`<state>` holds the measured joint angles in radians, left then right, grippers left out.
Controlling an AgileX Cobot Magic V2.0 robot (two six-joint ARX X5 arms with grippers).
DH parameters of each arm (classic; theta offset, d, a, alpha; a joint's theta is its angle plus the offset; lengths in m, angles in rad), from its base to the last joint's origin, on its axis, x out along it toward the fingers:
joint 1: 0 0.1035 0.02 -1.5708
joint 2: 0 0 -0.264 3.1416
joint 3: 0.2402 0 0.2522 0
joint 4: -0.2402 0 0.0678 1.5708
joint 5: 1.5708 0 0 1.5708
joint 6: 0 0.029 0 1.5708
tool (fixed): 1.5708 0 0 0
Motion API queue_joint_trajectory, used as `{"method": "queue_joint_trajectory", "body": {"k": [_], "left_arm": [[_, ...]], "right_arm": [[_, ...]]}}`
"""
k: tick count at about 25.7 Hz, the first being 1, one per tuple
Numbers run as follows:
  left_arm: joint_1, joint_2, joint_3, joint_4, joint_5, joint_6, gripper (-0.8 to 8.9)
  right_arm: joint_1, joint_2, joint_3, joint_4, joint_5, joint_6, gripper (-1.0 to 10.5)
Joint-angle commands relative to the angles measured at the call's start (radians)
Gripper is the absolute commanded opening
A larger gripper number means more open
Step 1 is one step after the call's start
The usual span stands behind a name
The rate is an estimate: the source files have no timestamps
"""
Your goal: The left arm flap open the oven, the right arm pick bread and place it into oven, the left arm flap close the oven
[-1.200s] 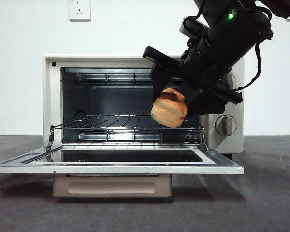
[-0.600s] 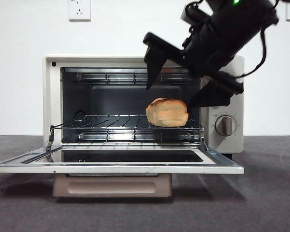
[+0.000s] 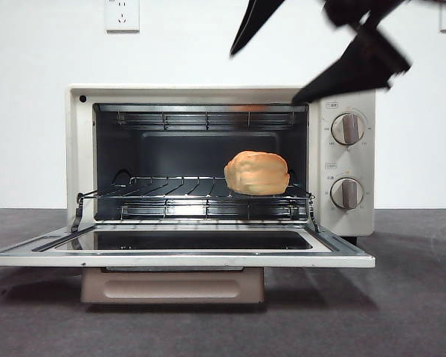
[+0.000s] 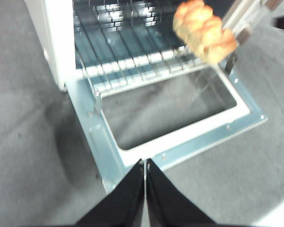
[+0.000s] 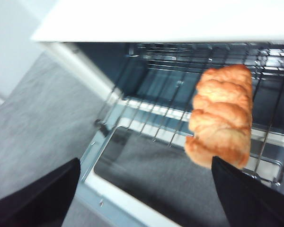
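right gripper [image 5: 144,189] fingers spread wide, empty; bread [image 3: 257,173] on rack.

A cream-white toaster oven [image 3: 74,149] stands with its glass door [image 3: 178,253] folded flat open; a golden-brown bread loaf [image 3: 257,173] (lumpy, small) rests on the wire rack's [image 3: 171,186] right side.

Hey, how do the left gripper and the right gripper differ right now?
The left gripper is shut, jaws pressed together; the right gripper is open wide. The left hangs clear of the oven door, the right faces the bread on the rack. Both are black and hold nothing.
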<state>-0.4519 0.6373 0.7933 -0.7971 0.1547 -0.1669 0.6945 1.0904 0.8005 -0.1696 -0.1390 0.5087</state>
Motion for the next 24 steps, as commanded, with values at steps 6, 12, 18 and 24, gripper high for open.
{"method": "queue_joint_trajectory", "body": {"k": [6,12,18,24], "left_arm": [[0.001,0.041,0.004,0.038,-0.002,0.014,0.15],[0.006,0.074,0.003,0.072,-0.002,-0.005,0.15],[0.048,0.101,-0.023,0.146,-0.002,-0.042,0.14],[0.136,0.113,-0.163,0.288,0.048,-0.093,0.14]], "right_arm": [[0.0,-0.208,0.019,-0.256,0.01,-0.217,4.4],[-0.008,-0.327,0.019,-0.417,0.017,-0.311,4.4],[-0.011,-0.383,0.019,-0.439,0.035,-0.315,4.4],[-0.011,-0.412,0.019,-0.451,0.035,-0.314,4.4]]}}
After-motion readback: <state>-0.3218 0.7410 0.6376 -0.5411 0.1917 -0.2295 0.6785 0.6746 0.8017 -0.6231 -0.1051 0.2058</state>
